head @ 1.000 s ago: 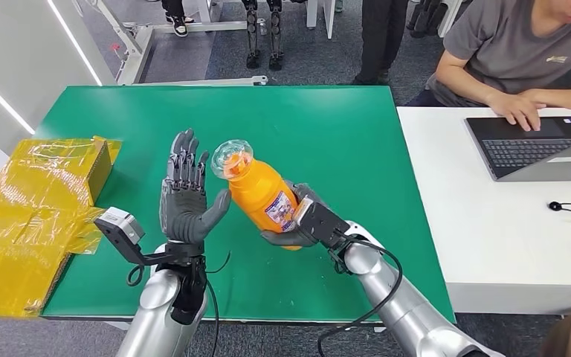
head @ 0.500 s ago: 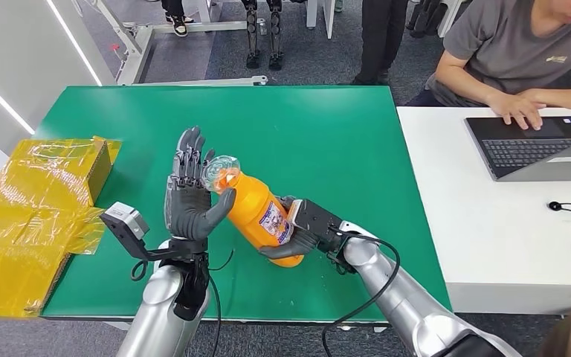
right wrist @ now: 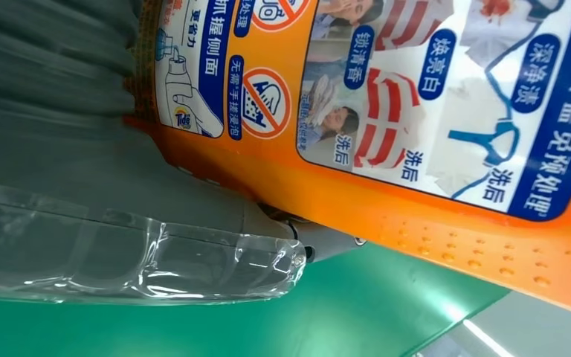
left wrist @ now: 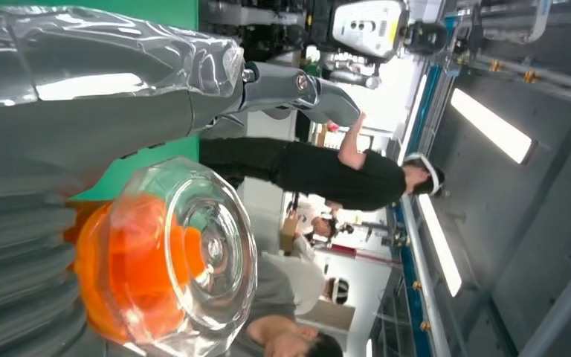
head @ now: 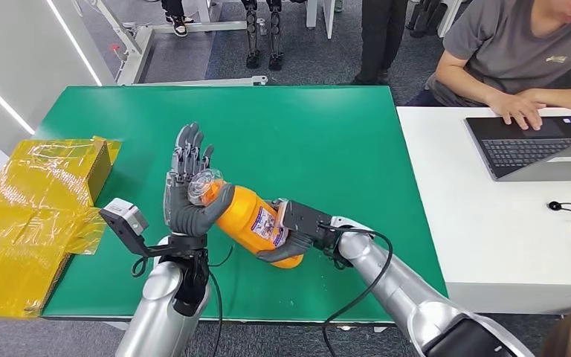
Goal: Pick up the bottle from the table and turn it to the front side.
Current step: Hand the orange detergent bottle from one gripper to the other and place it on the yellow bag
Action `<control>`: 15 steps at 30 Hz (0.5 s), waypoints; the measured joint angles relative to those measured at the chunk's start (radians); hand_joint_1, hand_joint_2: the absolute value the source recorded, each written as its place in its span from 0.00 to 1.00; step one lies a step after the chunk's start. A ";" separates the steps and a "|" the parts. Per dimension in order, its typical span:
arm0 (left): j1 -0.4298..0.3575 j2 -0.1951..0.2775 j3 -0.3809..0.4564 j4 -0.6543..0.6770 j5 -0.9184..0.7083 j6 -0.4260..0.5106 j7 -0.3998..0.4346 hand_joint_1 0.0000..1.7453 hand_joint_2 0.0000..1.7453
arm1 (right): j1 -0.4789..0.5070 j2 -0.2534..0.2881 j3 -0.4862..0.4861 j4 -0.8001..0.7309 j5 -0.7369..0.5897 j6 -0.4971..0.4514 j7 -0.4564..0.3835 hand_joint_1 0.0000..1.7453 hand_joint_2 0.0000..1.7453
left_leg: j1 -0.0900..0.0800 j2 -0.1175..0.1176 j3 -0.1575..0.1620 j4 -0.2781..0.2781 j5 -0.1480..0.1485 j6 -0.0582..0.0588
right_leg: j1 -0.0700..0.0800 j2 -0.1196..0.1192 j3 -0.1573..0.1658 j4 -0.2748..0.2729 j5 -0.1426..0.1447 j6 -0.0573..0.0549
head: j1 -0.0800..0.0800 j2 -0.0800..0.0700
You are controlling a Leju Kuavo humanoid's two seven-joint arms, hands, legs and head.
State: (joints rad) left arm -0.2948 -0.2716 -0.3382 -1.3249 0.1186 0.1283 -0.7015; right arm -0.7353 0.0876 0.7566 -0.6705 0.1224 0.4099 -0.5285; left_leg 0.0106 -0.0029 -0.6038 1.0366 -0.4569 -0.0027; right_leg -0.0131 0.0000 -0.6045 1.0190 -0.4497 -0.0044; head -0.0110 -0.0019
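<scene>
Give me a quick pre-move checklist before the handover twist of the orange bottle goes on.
1. Right hand grips the orange plastic bottle with the clear cap around its lower body: ok.
2. Left hand at the cap end, thumb over the neck, fingers spread upright behind the cap: contact ok, a closed grip not ok.
3. Bottle lifted off the green table: ok.
4. Label facing: the printed label shows towards the right wrist camera; front or back cannot tell.
5. Yellow wrapped box away from both arms: ok.
6. Seated person with the laptop apart from the green table: ok.
</scene>
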 joint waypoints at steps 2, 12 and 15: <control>0.000 0.000 0.004 0.000 -0.004 0.001 0.000 0.00 1.00 | -0.020 0.005 0.014 0.011 0.010 0.000 0.008 1.00 1.00 | 0.000 0.000 0.000 0.000 0.000 0.000 | 0.000 0.000 0.000 0.000 0.000 0.000 | 0.000 0.000; 0.012 0.001 0.019 0.000 -0.011 0.008 -0.001 0.00 1.00 | -0.081 0.017 0.062 0.032 0.045 -0.018 0.015 1.00 1.00 | 0.000 0.000 0.000 0.000 0.000 0.000 | 0.000 0.000 0.000 0.000 0.000 0.000 | 0.000 0.000; 0.013 0.001 0.020 0.000 -0.011 0.017 -0.001 0.00 1.00 | -0.100 0.023 0.071 0.032 0.047 -0.018 0.024 1.00 1.00 | 0.000 0.000 0.000 0.000 0.000 0.000 | 0.000 0.000 0.000 0.000 0.000 0.000 | 0.000 0.000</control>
State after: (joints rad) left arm -0.2815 -0.2705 -0.3185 -1.3250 0.1076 0.1455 -0.7023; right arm -0.8349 0.1107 0.8278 -0.6382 0.1698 0.3915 -0.5047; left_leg 0.0106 -0.0031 -0.6040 1.0366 -0.4568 -0.0027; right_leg -0.0131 -0.0003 -0.6045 1.0191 -0.4497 -0.0044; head -0.0109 -0.0019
